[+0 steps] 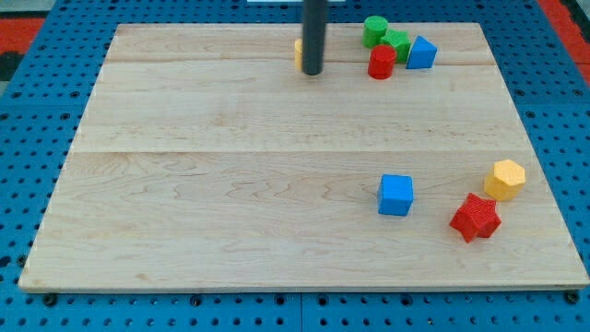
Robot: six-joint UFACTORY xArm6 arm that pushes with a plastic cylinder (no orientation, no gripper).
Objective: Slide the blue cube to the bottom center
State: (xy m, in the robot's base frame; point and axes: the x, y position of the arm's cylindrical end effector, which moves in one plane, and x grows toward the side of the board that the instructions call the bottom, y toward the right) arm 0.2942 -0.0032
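Note:
The blue cube (395,195) lies on the wooden board (230,184), right of centre in the view's lower half. My tip (312,72) stands near the view's top centre, far up and to the left of the blue cube. A yellow block (298,52) is mostly hidden behind the rod, touching or nearly touching it.
A red star-shaped block (475,218) and a yellow hexagonal block (505,178) lie right of the blue cube. At the view's top right cluster a green cylinder (374,29), a second green block (397,42), a red cylinder (381,62) and a blue triangular block (421,53).

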